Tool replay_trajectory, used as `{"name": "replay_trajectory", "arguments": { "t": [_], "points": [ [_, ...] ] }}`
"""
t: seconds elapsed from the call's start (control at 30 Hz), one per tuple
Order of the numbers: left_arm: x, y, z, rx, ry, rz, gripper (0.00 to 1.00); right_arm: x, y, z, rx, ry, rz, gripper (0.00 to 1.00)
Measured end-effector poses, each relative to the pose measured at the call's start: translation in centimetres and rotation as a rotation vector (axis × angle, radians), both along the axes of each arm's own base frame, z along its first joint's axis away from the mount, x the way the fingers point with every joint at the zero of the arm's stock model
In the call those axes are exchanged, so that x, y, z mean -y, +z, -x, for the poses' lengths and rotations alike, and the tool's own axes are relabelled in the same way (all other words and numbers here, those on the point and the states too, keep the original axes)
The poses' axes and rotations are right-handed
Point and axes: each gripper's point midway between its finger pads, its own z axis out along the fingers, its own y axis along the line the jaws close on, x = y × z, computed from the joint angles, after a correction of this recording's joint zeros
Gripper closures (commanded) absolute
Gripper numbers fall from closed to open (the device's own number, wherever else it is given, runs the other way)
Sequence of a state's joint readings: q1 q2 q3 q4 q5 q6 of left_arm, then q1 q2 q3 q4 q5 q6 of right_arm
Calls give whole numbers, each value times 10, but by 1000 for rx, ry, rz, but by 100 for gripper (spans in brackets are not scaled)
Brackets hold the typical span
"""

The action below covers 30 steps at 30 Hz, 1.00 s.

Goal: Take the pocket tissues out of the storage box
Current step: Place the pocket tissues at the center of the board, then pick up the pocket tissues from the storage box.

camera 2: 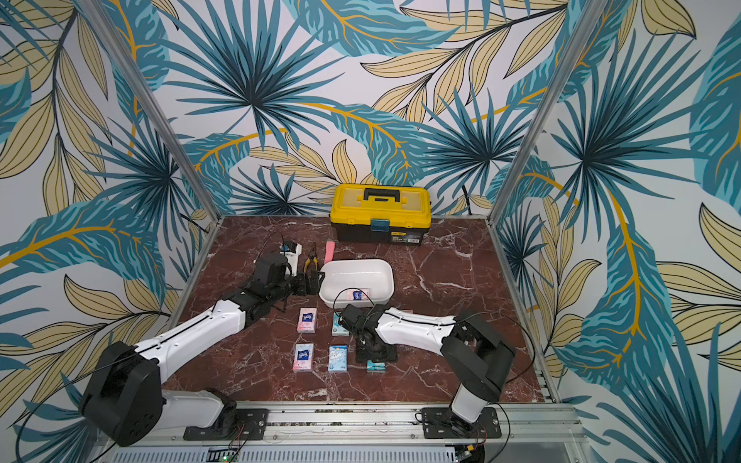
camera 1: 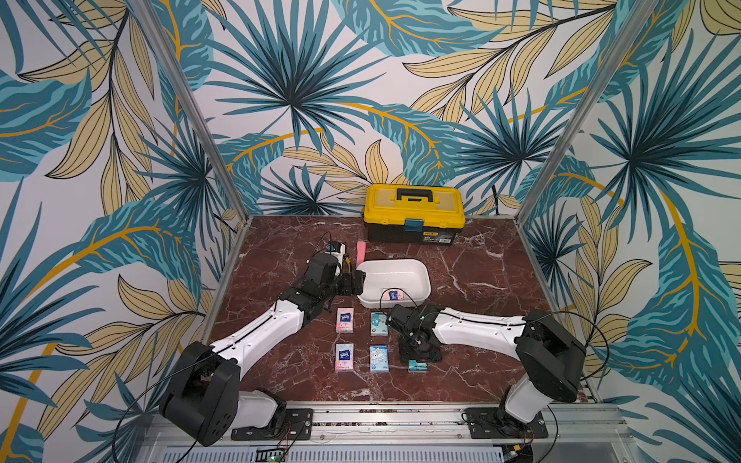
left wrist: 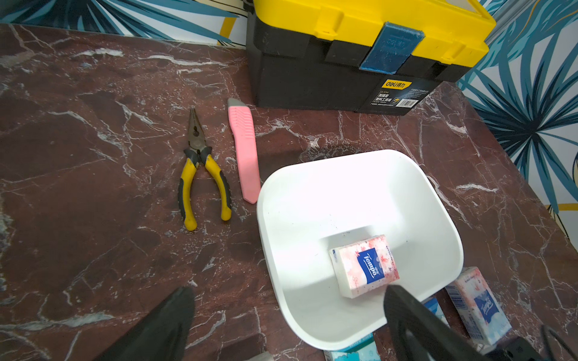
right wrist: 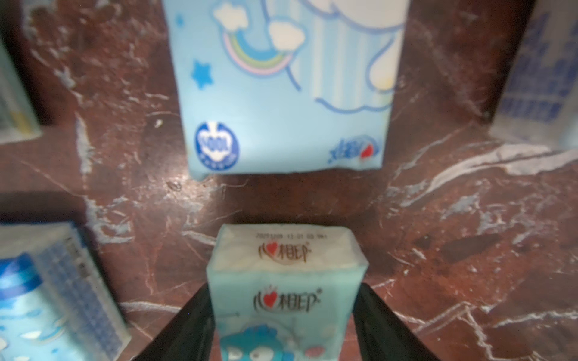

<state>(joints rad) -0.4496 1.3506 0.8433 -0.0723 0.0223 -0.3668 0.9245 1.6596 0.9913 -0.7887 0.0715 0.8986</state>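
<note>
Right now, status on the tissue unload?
Left gripper open at box rim. Right gripper flanks teal pack at table, grip unclear. One pink pack left in box, uncovered.

Toolbox (left wrist: 297, 78) sticker: "deli" is printed on a yellow tag; the smaller lines are unreadable.
Pink pack (left wrist: 364, 270) in storage box (left wrist: 312, 203): "tempo" is printed on a blue panel.
Teal pack (right wrist: 283, 300): "心相印" is printed twice; the date code is blurred.
</note>
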Motion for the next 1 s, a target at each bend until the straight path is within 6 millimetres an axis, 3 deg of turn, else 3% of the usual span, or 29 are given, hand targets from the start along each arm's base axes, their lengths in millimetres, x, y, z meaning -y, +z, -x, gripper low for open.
{"name": "replay_trajectory", "arguments": {
  "t": [0.13, 0.27, 0.53, 0.7, 0.83, 1.0],
  "points": [
    [0, 0, 0, 0, 2, -1, 0, -4, 18, -5, 33, 33, -30, 19],
    [-2, 1, -1, 2, 11, -2, 0, -14, 50, -20, 92, 95, -56, 14],
    [-9, 22, -1, 58, 51, 20, 0, -17, 109, -60, 213, 263, -76, 8],
    [-16, 37, 7, 116, 66, 50, 0, -8, 143, -96, 290, 378, -71, 6],
    [-20, 40, 12, 139, 72, 58, 0, -4, 154, -127, 319, 473, -56, 7],
    [-23, 43, 19, 174, 73, 73, 0, -5, 140, -161, 284, 626, -31, 12]
  ]
}}
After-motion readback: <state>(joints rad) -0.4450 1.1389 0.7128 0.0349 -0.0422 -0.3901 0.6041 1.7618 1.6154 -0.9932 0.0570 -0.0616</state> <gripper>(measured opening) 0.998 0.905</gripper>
